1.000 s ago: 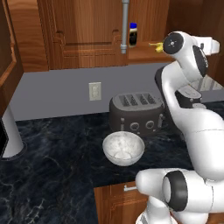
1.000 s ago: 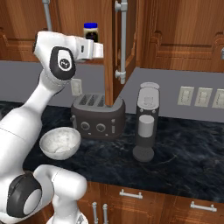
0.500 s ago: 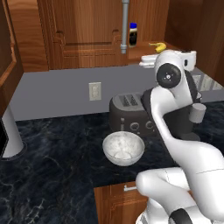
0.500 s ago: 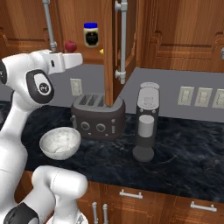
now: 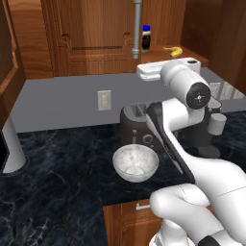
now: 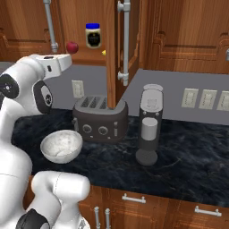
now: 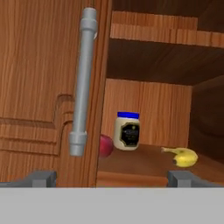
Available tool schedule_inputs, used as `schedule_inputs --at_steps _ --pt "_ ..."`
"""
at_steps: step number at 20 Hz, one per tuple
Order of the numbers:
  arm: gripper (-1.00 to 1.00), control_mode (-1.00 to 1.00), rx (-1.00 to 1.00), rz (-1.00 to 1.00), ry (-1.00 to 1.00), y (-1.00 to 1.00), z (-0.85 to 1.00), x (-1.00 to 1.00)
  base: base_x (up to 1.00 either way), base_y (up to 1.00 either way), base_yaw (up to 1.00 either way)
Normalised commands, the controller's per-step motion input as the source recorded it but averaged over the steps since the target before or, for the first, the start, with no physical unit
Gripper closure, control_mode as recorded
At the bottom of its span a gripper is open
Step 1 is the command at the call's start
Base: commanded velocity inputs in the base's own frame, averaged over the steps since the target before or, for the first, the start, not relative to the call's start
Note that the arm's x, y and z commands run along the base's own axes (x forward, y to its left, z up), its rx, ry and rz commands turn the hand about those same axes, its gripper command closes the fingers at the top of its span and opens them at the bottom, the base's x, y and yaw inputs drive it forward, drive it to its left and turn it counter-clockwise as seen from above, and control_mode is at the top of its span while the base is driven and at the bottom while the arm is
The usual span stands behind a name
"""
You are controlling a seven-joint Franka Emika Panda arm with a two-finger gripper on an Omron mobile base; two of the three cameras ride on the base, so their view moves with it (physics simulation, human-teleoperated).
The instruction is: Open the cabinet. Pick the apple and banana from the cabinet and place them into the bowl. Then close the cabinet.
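1. Reddish-brown wooden wall cabinet (image 7: 43, 65) is standing with its right door open; you are seeing the dark-red apple (image 7: 105, 145) and yellow banana (image 7: 183, 156) lying on its shelf beside a blue-lidded jar (image 7: 127, 131).
2. Your two-finger gripper (image 7: 111, 178) is facing that shelf with its tips spread wide, gripping nothing.
3. You are seeing the marbled stone bowl (image 5: 135, 162) sitting on the counter before the dark toaster (image 6: 99, 118).

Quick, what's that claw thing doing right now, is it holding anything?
Gripper: open, holding nothing, facing the open cabinet.
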Motion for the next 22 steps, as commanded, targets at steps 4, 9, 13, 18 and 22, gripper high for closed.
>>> schedule_inputs --at_steps 4,9,13,18,22 --pt "-1.0 -1.0 0.07 0.2 -0.05 0.08 0.0 0.0 0.0 0.0 0.0" --pt "-1.0 -1.0 0.0 0.07 -0.23 0.02 0.03 -0.06 0.0 0.0 0.0" --pt "-1.0 -1.0 0.0 0.09 -0.44 0.1 0.01 -0.3 0.0 0.0 0.0" --pt "-1.0 -1.0 0.0 0.01 -0.1 0.05 0.03 -0.04 0.0 0.0 0.0" --pt "-1.0 -1.0 -0.02 0.0 0.0 0.39 0.15 0.1 0.0 0.0 0.0"
